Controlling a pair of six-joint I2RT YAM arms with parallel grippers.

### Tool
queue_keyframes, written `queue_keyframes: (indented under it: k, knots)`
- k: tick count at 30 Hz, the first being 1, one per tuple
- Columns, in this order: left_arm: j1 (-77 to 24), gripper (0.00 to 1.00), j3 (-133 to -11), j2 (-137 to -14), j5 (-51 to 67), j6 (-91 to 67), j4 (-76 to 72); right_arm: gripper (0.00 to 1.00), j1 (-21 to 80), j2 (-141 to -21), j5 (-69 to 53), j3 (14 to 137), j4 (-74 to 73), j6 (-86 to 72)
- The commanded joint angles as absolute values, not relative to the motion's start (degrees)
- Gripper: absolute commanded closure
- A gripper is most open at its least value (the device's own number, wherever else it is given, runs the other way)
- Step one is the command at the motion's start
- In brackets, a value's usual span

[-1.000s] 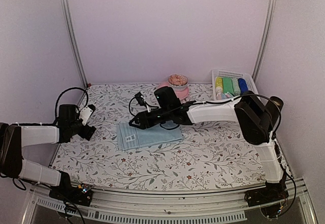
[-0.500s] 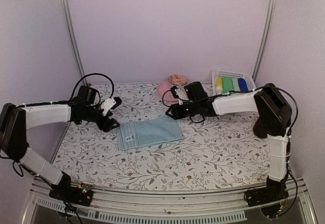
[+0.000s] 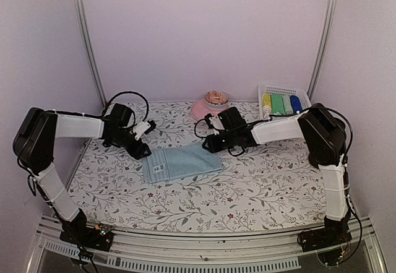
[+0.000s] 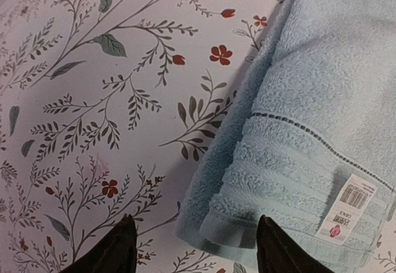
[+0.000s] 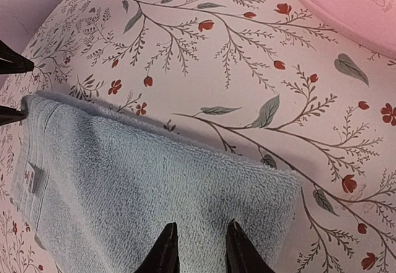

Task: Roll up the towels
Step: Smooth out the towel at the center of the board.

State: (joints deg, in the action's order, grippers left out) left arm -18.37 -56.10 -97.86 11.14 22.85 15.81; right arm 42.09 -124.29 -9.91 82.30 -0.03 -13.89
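Observation:
One pale blue towel (image 3: 181, 163) lies folded flat in the middle of the flowered table, its white label (image 4: 349, 208) near the left end. My left gripper (image 3: 147, 151) hangs open at the towel's far left corner (image 4: 210, 223), one finger (image 4: 117, 251) over bare table and the other (image 4: 278, 251) over the cloth. My right gripper (image 3: 207, 147) is low over the towel's far right corner (image 5: 266, 186). Its fingertips (image 5: 166, 248) stand a narrow gap apart, with no cloth seen pinched between them.
A pink plate (image 3: 207, 109) with a round sprinkled item (image 3: 216, 96) on it sits just behind the right gripper. A white basket (image 3: 301, 93) at the back right holds rolled yellow, green and blue cloths. Walls close in on both sides.
The left arm swung in from the table's left edge to the towel's far left corner. The right gripper drew back rightward to the far right corner. Both jaws narrowed.

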Motion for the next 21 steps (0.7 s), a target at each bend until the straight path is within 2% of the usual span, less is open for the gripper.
queue_keyframes:
  k: [1,14,21]
  knots:
    - [-18.5,0.35,-58.0,-100.2,8.4,21.5,17.1,0.73,42.2,-126.2,-7.9,84.1,-1.3,-12.9]
    - [-18.4,0.35,-56.3,-104.2,-5.5,23.8,15.1,0.73,44.1,-129.2,-0.7,86.7,-5.7,-10.8]
    - [-18.4,0.26,-56.4,-100.9,-8.7,25.1,14.8,0.73,44.9,-129.5,3.2,86.9,-7.1,-10.6]
